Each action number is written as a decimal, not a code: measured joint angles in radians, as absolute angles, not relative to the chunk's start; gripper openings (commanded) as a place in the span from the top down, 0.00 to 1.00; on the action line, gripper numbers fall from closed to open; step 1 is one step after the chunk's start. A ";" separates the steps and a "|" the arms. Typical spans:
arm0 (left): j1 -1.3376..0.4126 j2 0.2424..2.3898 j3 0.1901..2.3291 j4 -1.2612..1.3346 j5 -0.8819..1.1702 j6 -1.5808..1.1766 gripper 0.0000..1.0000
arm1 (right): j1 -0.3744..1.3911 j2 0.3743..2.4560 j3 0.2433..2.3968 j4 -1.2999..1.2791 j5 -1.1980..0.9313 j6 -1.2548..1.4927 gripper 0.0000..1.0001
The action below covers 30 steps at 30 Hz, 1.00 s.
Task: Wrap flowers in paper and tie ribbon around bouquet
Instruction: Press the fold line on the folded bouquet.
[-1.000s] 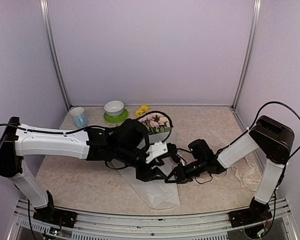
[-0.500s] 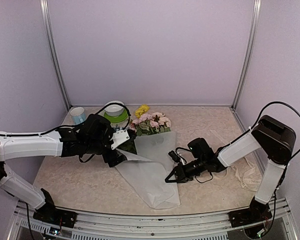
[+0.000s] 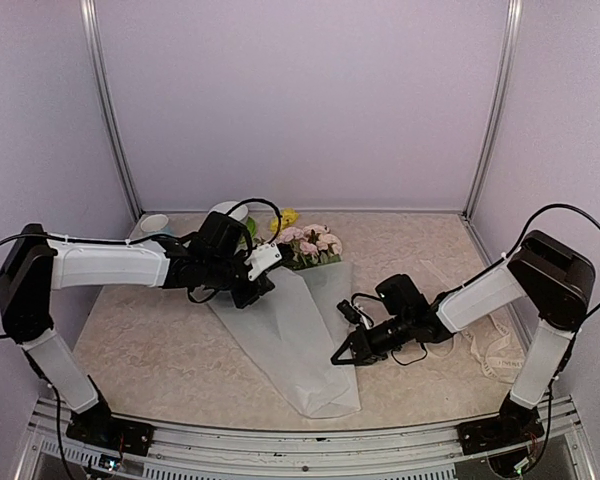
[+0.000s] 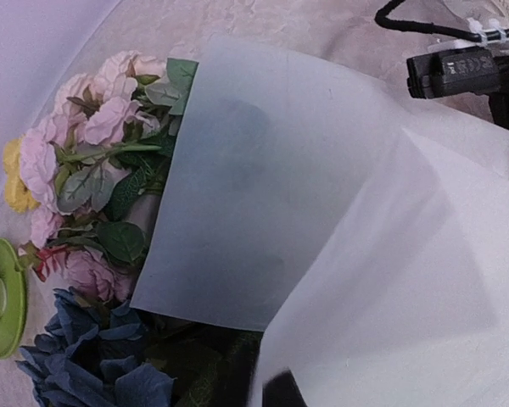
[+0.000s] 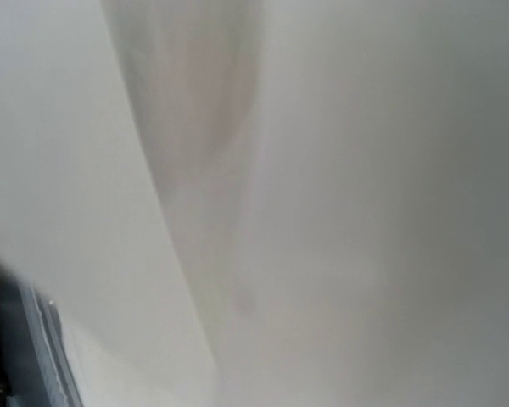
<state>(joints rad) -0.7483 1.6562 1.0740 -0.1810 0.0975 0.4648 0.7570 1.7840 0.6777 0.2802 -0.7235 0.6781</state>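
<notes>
Just beside the flowers [image 3: 310, 245], the left gripper [image 3: 258, 283] had swung in and snapped from wide open to fully closed, seemingly pinching the paper [image 3: 300, 340] edge beneath it. The right gripper [image 3: 340, 357] stayed closed at the opposite edge, its grip unclear. Folding could begin, with tying still ahead.

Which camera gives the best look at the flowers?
Left wrist view: the flowers fill its left side, blooms distinct. The top view shows them small; the right wrist view shows only blurred white.
</notes>
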 measured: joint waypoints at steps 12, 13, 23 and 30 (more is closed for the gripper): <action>-0.730 2.007 1.385 -0.171 0.112 0.431 1.00 | 0.793 1.759 0.661 0.292 -0.644 0.693 0.93; -0.730 2.028 1.401 -0.174 0.108 0.434 1.00 | 0.800 1.754 0.656 0.295 -0.632 0.698 0.93; -0.730 2.174 1.555 -0.239 0.123 0.473 0.98 | 0.875 1.723 0.616 0.334 -0.553 0.759 0.62; -0.731 2.174 1.518 -0.251 0.142 0.485 0.97 | 0.852 1.717 0.634 0.349 -0.547 0.753 0.41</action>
